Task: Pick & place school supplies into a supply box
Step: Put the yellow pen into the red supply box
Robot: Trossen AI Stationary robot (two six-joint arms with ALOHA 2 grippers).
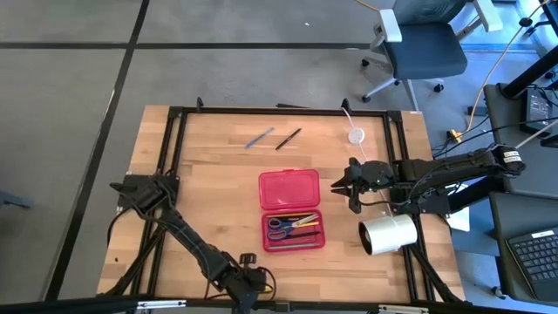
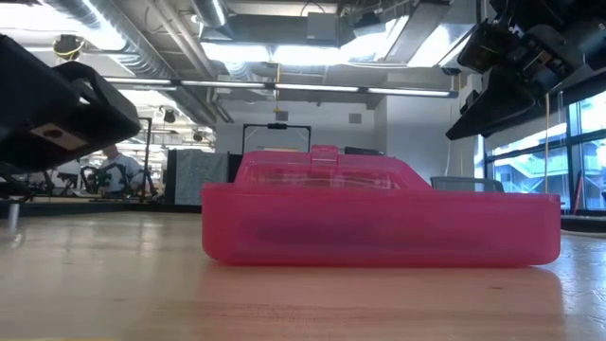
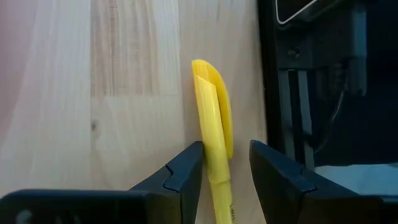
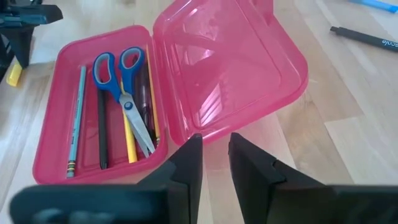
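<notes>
Supply box (image 1: 291, 209) = red see-through plastic case w/ rounded corners, lying open mid-table, lid (image 4: 227, 68) flat toward the far edge, tray toward the near edge. In the tray: blue-handled scissors (image 4: 124, 87) lying over the rest, a blue-green pencil (image 4: 76, 118) along one side, a black pen (image 4: 101, 127), a yellow pencil (image 4: 128, 140), plus some darker ones under the scissors. Right gripper (image 1: 349, 187) hovers just beside the box's right side, above the table, fingers (image 4: 186, 168) slightly apart, nothing between them. Left gripper (image 3: 226, 163) is low at the near table edge, near the left-front of the box; its jaws stand apart on either side of a yellow highlighter (image 3: 212, 134) lying on the wood, not clearly squeezing it. Still loose near the far edge: a blue pen (image 1: 259, 138) and a black pen (image 1: 289, 139), side by side, well apart from both grippers. Black pen carries white lettering, too small to read. White roll (image 1: 387, 234) sits right of the box, near the right arm.
</notes>
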